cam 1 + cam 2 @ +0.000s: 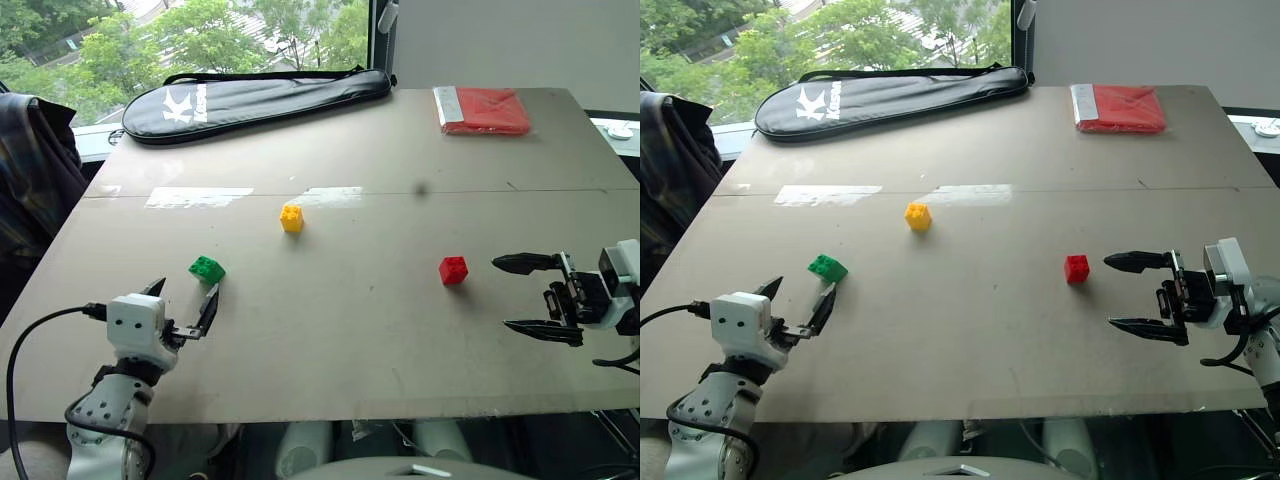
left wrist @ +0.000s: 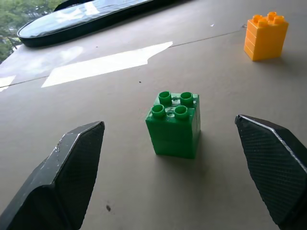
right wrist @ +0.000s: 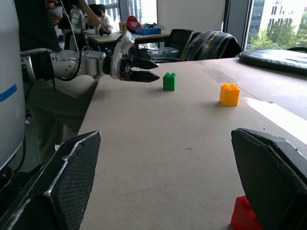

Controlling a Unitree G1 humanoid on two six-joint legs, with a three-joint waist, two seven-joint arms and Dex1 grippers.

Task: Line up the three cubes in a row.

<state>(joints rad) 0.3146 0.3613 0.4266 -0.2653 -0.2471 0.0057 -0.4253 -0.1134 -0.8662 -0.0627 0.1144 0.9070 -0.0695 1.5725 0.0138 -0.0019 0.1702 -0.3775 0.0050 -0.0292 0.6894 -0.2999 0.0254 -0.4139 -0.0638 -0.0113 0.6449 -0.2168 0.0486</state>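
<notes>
With both of my grippers standing wide apart and holding nothing, the step in hand, as I judge it, is to take the first cube. My left gripper (image 1: 184, 306) sits at the near left of the table (image 1: 330, 330), its two fingers either side of the line to the green cube (image 1: 207, 268), which stands just beyond the tips, upright, studs up. To do this well I should ease forward until the fingers flank its flat sides, keep low and level, and close squarely so it does not twist or skid.

My right gripper (image 1: 533, 294) hangs at the near right, pointing left toward the red cube (image 1: 453, 270), near but apart from it. The yellow cube (image 1: 291, 217) stands farther back, between the other two. The three form a shallow triangle, so no row exists yet.

As for containers, only the long black zipped bag (image 1: 260, 102) at the far left edge qualifies; it is closed and I cannot tell what it holds. A flat red packet (image 1: 482, 110) lies far right.
</notes>
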